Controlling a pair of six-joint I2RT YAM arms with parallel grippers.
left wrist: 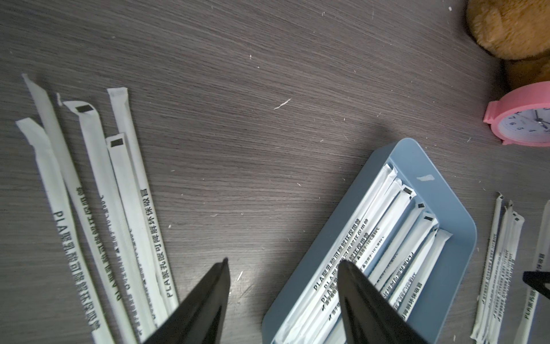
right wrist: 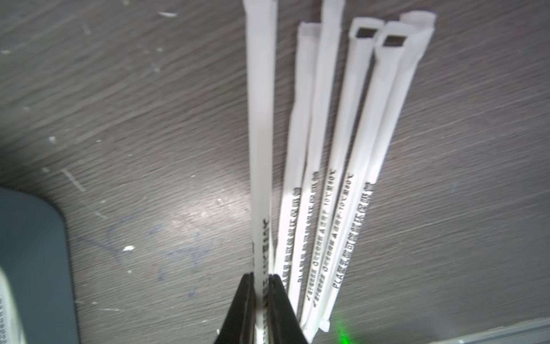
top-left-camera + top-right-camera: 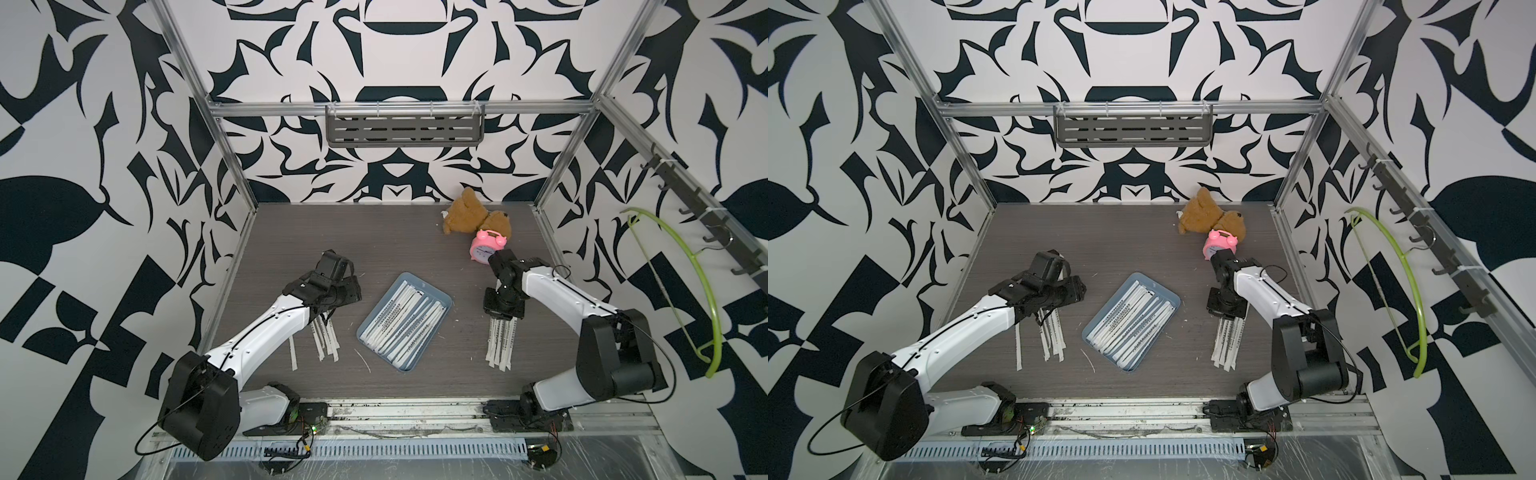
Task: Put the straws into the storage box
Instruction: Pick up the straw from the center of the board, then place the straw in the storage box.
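Storage box (image 3: 437, 291), mid-worktop (image 3: 374, 249): held many straws (image 3: 405, 324) laid lengthwise, with loose fans of them lying on either side. Left hand (image 1: 282, 265): jaws stood well apart, holding nothing. Right hand (image 2: 262, 278): was clamped upon one straw (image 2: 260, 149) of the right-side fan.

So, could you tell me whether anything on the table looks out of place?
Yes: a thin bent white sliver lies loose beside the storage box, like litter, and the teddy bear lies toppled.
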